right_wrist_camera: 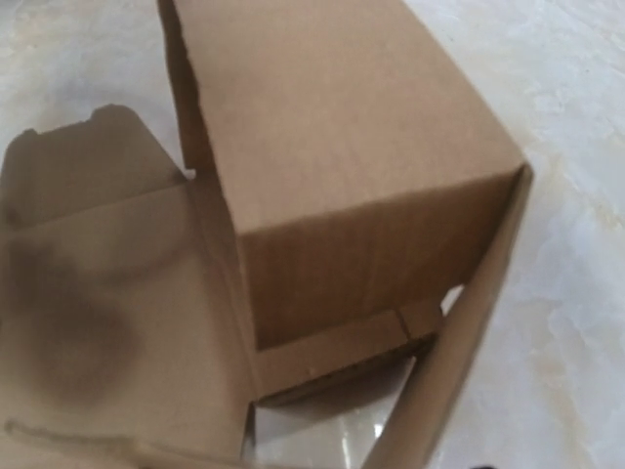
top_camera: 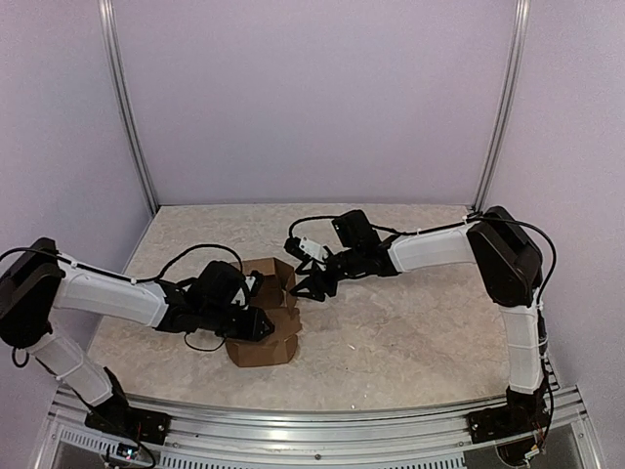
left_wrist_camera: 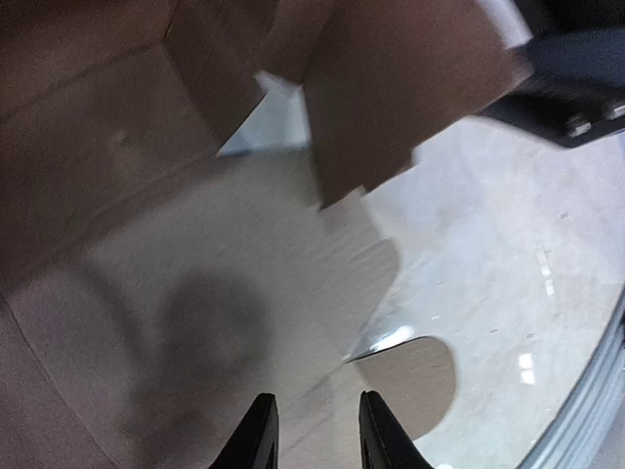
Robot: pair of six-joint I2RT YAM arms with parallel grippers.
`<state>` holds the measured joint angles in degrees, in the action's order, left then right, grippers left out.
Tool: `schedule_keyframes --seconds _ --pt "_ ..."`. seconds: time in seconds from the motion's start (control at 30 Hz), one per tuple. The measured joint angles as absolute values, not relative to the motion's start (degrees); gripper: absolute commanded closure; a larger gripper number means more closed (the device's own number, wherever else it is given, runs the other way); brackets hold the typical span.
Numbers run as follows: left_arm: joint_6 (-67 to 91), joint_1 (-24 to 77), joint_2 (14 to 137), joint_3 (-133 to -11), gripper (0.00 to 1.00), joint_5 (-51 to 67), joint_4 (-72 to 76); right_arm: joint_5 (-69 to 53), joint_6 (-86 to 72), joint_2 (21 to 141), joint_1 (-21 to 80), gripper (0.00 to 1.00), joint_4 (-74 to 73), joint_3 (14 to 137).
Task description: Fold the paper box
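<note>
box: the paper box (top_camera: 266, 350), half-folded, lower centre of top view, on the desk (top_camera: 410, 332) | left gripper (top_camera: 259, 322): fingers (left_wrist_camera: 259, 440) slightly apart over its flat panel (left_wrist_camera: 195, 322), pinching nothing | right gripper (top_camera: 311, 285): at the upright wall (right_wrist_camera: 342, 127), part open, holding nothing | risk: we fear the wall springs back if one gripper pushes alone
</note>
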<state>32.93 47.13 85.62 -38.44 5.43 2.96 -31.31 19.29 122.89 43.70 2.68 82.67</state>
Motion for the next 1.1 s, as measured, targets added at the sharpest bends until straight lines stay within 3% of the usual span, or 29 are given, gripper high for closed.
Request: schedule_keyframes --seconds 0.1,0.63,0.9,1.1 --pt "32.93 47.88 91.48 -39.57 0.76 2.33 -2.11 -31.44 19.29 122.91 43.70 0.32 2.68 83.00" --pt "28.67 48.10 101.10 -46.54 0.79 4.54 4.93 -36.80 18.00 131.41 43.70 0.40 2.39 92.23" --pt "23.11 53.21 97.27 -49.67 0.59 0.14 -5.69 -37.26 17.76 128.51 43.59 0.34 -0.97 89.03" --pt "21.58 53.10 79.83 -51.55 0.44 -6.07 -12.93 -38.63 19.86 120.81 42.30 0.33 -4.99 85.19"
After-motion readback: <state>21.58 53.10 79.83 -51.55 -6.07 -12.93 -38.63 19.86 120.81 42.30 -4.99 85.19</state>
